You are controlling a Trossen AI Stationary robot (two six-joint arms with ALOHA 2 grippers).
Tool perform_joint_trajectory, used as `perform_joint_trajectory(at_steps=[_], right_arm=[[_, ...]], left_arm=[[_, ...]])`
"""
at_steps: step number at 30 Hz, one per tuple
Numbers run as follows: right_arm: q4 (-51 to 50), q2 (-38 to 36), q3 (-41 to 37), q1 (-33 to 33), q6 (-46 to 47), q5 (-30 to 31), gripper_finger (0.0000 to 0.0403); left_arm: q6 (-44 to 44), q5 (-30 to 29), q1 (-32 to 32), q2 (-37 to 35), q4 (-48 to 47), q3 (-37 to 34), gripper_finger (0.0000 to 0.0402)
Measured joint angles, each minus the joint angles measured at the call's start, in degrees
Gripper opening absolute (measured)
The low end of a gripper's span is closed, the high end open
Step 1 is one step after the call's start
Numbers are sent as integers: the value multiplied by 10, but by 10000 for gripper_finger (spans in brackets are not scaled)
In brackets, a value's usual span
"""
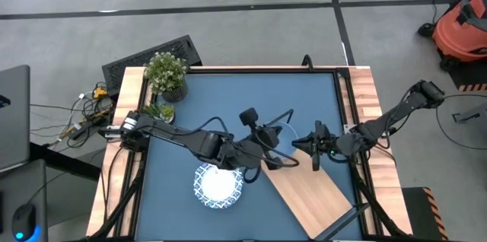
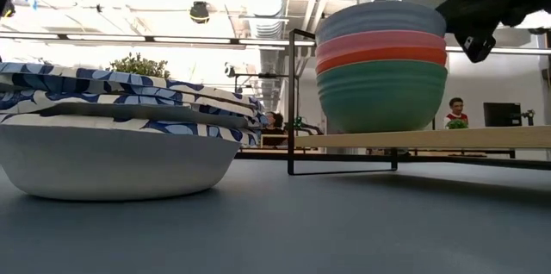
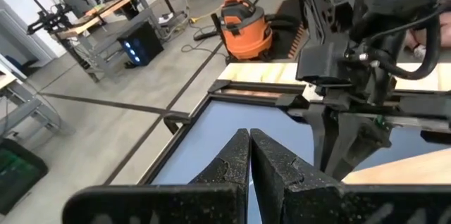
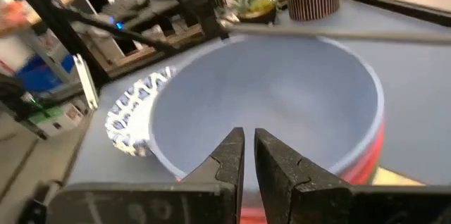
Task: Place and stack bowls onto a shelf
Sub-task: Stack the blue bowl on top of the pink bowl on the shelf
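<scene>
Four plain bowls (image 2: 381, 63) stacked on the shelf (image 1: 313, 189), at its wire-frame end.
Right gripper (image 4: 245, 155) hovers above that stack, fingers nearly together, empty; left gripper (image 3: 250, 159) closed beside it; patterned bowls (image 1: 218, 183) beside the shelf.

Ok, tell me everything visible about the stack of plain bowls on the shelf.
The stack of plain bowls holds four nested round bowls: green at the bottom, then red, pink, and pale blue on top. They look like smooth matte plastic and sit upright on the light-wood shelf, near its black wire frame. The top bowl is empty inside. The right end effector hovers over its rim.
</scene>
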Motion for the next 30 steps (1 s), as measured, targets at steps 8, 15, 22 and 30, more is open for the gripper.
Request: perform_joint_trajectory(at_steps=[8,15,22,30], right_arm=[[73,0,0,4,-67,-33,63],[117,34,0,0,-102,-68,63],[159,69,0,0,-94,-74,63],[183,26,0,-1,-95,-28,63]], left_arm=[[-112,58,-19,-72,-174,0,0],[-256,166,-33,-113,-316,0,0],[-263,84,-85,-105,-333,-1,0],[-155,116,-72,-62,-211,-1,0]])
